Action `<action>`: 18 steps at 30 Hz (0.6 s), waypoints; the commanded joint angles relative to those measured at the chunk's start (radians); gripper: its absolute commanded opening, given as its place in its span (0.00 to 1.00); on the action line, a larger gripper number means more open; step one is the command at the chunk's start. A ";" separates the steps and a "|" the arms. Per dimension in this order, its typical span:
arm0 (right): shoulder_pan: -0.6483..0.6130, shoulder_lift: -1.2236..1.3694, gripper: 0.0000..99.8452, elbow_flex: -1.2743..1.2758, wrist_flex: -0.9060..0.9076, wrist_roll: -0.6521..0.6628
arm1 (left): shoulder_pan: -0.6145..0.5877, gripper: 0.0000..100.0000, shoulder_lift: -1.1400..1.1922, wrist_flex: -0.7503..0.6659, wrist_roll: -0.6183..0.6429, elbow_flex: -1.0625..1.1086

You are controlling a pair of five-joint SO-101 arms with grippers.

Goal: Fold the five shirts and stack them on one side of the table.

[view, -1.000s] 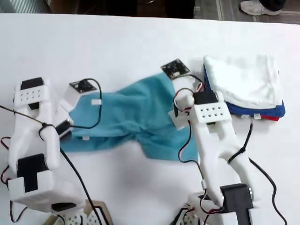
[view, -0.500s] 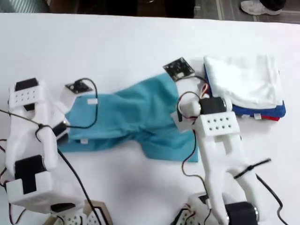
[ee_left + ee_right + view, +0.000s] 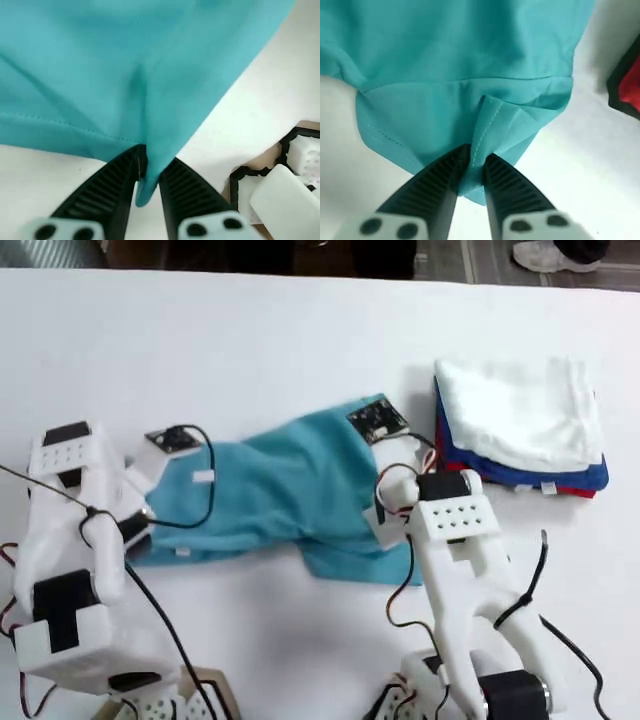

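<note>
— Where do we see the crumpled teal cloth shirt (image 3: 290,490)?
— Mid white desk (image 3: 250,330); left hand (image 3: 148,172) and right hand (image 3: 474,162) each pinch its edge. From above, our arms largely cover both grips.

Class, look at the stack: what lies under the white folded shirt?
The edge of a blue shirt shows, with a red shirt below it. The white shirt covers the rest, so other layers cannot be seen.

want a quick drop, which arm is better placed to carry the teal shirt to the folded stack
Right, probably: the right gripper pinches the teal shirt at the end beside the folded stack, while the left gripper holds the far end.
</note>
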 commanded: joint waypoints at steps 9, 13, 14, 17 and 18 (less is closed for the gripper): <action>0.004 -0.042 0.21 -0.040 0.038 0.008 | -0.011 0.24 -0.049 0.097 -0.008 -0.105; 0.005 -0.042 0.19 -0.132 0.070 0.000 | -0.044 0.24 -0.049 0.210 -0.008 -0.341; 0.007 -0.042 0.19 -0.160 0.074 0.000 | -0.057 0.23 -0.049 0.222 -0.006 -0.407; 0.013 -0.042 0.19 -0.250 0.074 -0.002 | -0.087 0.20 -0.040 0.222 0.003 -0.575; 0.015 -0.042 0.19 -0.281 0.073 -0.005 | -0.087 0.17 -0.038 0.221 0.008 -0.598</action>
